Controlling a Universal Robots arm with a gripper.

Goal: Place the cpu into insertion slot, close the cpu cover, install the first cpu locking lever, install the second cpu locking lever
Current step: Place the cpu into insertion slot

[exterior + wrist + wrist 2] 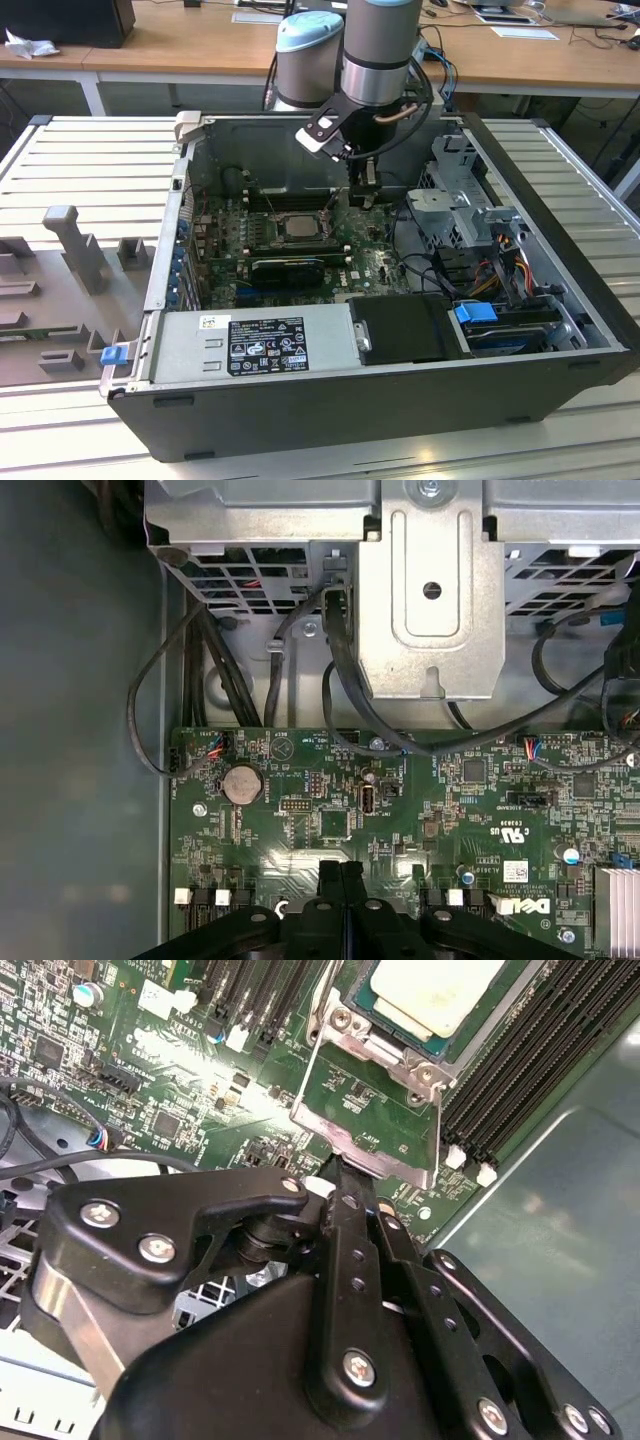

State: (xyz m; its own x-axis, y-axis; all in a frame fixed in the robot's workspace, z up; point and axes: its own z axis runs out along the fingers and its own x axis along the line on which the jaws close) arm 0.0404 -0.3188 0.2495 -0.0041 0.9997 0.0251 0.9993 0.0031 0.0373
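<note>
Pale silver-beige cpu [438, 990] sits against a green circuit board [400, 815].

cpu [437, 992] in insertion slot [388, 1044], gripper [345, 1167] beside

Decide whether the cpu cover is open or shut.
Open. The cpu cover stands tilted up beside the insertion slot, its window showing green board, and the cpu lies uncovered.

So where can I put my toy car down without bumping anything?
Bare slatted table behind the grey tray, on the exterior view's left of the computer case, and along the case on the exterior view's right. Inside it's crowded: gripper, cpu, cables.
</note>
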